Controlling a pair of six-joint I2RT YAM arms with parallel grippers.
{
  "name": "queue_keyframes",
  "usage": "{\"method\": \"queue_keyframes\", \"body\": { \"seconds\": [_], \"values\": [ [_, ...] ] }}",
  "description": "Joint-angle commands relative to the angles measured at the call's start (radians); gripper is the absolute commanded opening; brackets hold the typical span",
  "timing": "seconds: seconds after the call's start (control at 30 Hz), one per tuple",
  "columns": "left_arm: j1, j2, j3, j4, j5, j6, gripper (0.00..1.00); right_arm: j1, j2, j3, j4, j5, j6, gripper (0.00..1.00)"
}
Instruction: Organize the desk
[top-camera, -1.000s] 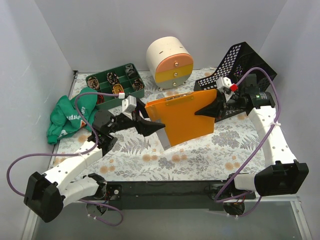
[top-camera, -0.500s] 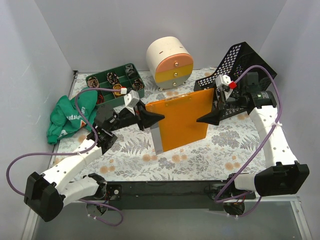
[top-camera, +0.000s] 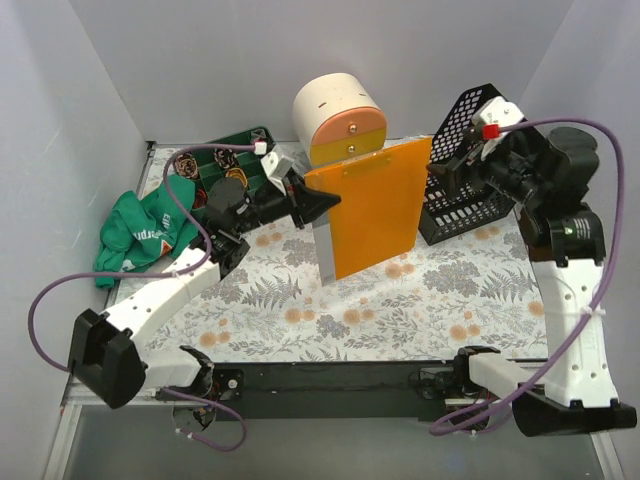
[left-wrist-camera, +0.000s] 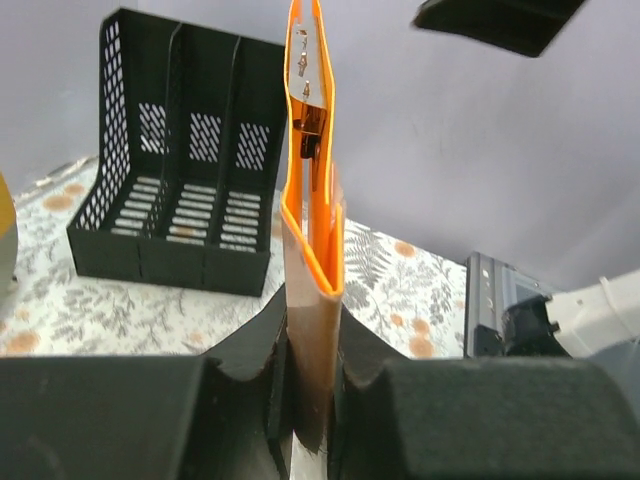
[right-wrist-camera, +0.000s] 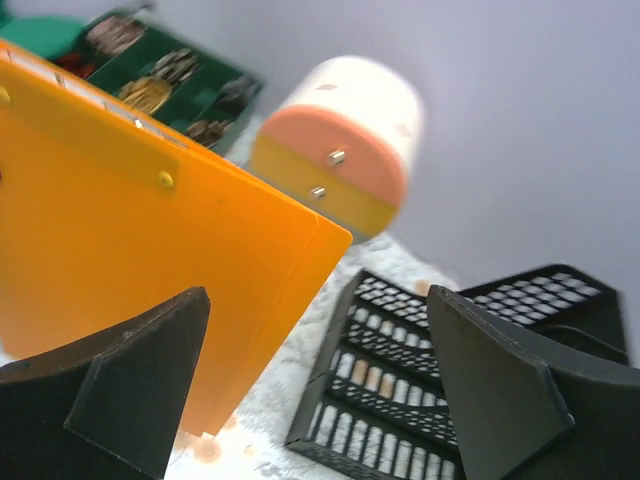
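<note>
The desk (top-camera: 400, 310) has a pale fern-and-flower top. An orange folder (top-camera: 372, 205) stands upright on edge above its middle. My left gripper (top-camera: 320, 205) is shut on the folder's spine edge (left-wrist-camera: 310, 200), which sits pinched between both pads in the left wrist view. My right gripper (top-camera: 450, 172) is raised at the folder's right side, over the black file rack (top-camera: 465, 175). It is open, with nothing between its fingers (right-wrist-camera: 318, 300). In the right wrist view the folder's face (right-wrist-camera: 130, 250) runs behind the left finger, apart from them.
A black three-slot file rack (left-wrist-camera: 180, 200) stands at the back right. At the back middle is a round cream drawer unit (top-camera: 340, 122). A green compartment tray (top-camera: 235, 165) with small items sits at the back left. A green cloth (top-camera: 140, 235) lies by the left wall.
My right gripper let go of the folder, opened wide and rose back toward the rack. My left gripper shut on the folder's edge and carried it upright, up and toward the back.
</note>
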Motion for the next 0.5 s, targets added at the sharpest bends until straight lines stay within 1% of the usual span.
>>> {"method": "queue_keyframes", "body": {
  "seconds": [0.0, 0.03, 0.1, 0.13, 0.17, 0.2, 0.23, 0.27, 0.3, 0.33, 0.37, 0.4, 0.47],
  "values": [
    [-0.001, 0.126, 0.169, 0.065, 0.019, 0.011, 0.00, -0.006, -0.055, 0.035, 0.160, 0.277, 0.145, 0.98],
    [-0.001, 0.149, 0.234, 0.060, 0.027, 0.019, 0.00, -0.007, -0.056, 0.037, 0.158, 0.285, 0.147, 0.98],
    [-0.001, 0.205, 0.300, 0.045, 0.039, 0.051, 0.00, -0.007, -0.060, 0.057, 0.149, 0.340, 0.164, 0.98],
    [0.001, 0.260, 0.372, 0.039, 0.050, 0.057, 0.00, -0.009, -0.055, 0.071, 0.138, 0.374, 0.176, 0.99],
    [-0.001, 0.292, 0.402, 0.036, 0.062, 0.069, 0.00, -0.009, -0.053, 0.124, 0.131, 0.465, 0.202, 0.98],
    [0.001, 0.321, 0.434, 0.045, 0.077, 0.080, 0.00, -0.010, -0.046, 0.156, 0.120, 0.516, 0.237, 0.99],
    [0.001, 0.382, 0.487, 0.054, 0.094, 0.074, 0.00, -0.010, -0.038, 0.204, 0.086, 0.535, 0.251, 0.98],
    [0.001, 0.413, 0.526, 0.077, 0.105, 0.068, 0.00, -0.010, -0.031, 0.248, 0.069, 0.549, 0.256, 0.99],
    [-0.001, 0.444, 0.561, 0.080, 0.119, 0.054, 0.00, -0.009, -0.017, 0.335, 0.051, 0.546, 0.262, 0.99],
    [-0.001, 0.512, 0.593, 0.102, 0.143, 0.039, 0.00, -0.010, -0.008, 0.370, 0.023, 0.537, 0.269, 0.98],
    [-0.001, 0.544, 0.659, 0.123, 0.154, 0.017, 0.00, -0.009, 0.002, 0.399, 0.011, 0.520, 0.277, 0.98],
    [0.001, 0.579, 0.687, 0.138, 0.165, -0.016, 0.00, -0.010, 0.009, 0.435, 0.005, 0.517, 0.280, 0.99],
    [-0.004, 0.668, 0.777, 0.177, 0.179, -0.050, 0.00, -0.012, 0.016, 0.445, 0.002, 0.523, 0.282, 0.98]
  ]
}}
